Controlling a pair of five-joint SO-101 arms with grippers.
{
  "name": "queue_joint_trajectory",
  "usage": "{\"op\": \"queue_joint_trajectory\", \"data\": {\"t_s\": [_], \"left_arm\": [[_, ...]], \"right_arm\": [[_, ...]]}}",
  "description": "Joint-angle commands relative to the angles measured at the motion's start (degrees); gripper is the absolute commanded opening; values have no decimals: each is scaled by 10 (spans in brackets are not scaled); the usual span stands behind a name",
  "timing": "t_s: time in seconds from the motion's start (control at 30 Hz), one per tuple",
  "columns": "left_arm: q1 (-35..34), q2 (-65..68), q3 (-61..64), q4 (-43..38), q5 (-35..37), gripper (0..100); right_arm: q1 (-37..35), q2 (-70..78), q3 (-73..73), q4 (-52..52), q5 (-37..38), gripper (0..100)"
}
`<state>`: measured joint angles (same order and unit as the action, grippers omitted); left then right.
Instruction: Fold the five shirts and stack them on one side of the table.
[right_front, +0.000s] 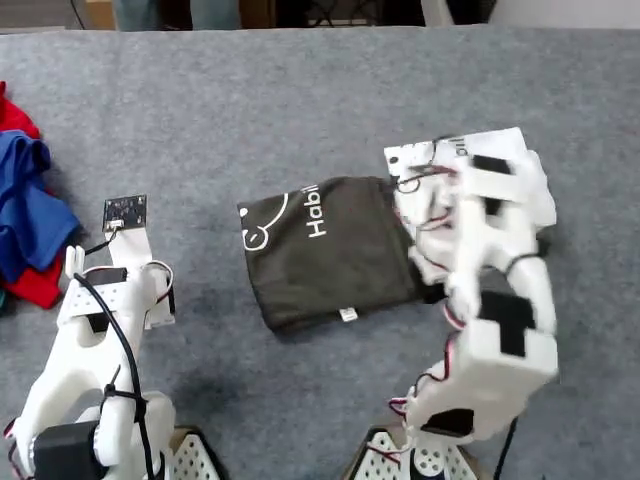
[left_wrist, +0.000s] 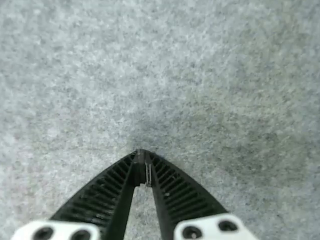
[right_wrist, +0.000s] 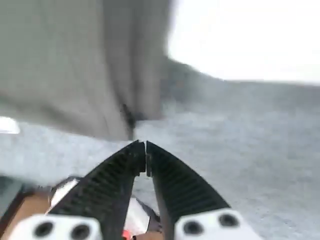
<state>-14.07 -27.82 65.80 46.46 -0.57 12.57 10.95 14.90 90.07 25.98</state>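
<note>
A dark folded shirt (right_front: 330, 252) with white print lies mid-table. Just right of it lies a white shirt (right_front: 500, 150), partly covered by my raised right arm (right_front: 490, 260). Red and blue shirts (right_front: 25, 225) are heaped at the table's left edge. In the right wrist view my right gripper (right_wrist: 140, 148) is shut with nothing between its fingers, held above the table with dark cloth (right_wrist: 75, 70) and white cloth (right_wrist: 250, 35) beyond it. My left gripper (left_wrist: 141, 156) is shut and empty, low over bare grey table, left of the dark shirt in the high view (right_front: 125, 215).
The grey felt table top (right_front: 300, 100) stretches bare across the back and between the left arm and the dark shirt. Both arm bases (right_front: 400, 455) stand at the near edge.
</note>
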Motion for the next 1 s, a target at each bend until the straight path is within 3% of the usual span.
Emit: {"op": "queue_joint_trajectory", "data": {"t_s": [0.0, 0.17, 0.3, 0.47, 0.67, 0.87, 0.97], "left_arm": [[24, -18, -45, 2, 2, 29], [152, -11, -255, 124, 4, 29], [251, 28, -323, 72, 53, 29], [261, 199, -377, -19, 58, 29], [259, 418, -481, -23, 54, 29], [259, 424, -482, -27, 54, 29], [260, 411, -480, -27, 54, 29]], "right_arm": [[12, -72, -21, 26, 4, 15], [6, -124, -24, 31, -1, 15], [-37, -128, -28, 25, -58, 15], [-119, -128, -19, -47, -161, 15], [-150, -128, 77, -173, -244, 15], [-98, -128, 264, -370, -242, 15], [-84, -128, 288, -397, -241, 15]]}}
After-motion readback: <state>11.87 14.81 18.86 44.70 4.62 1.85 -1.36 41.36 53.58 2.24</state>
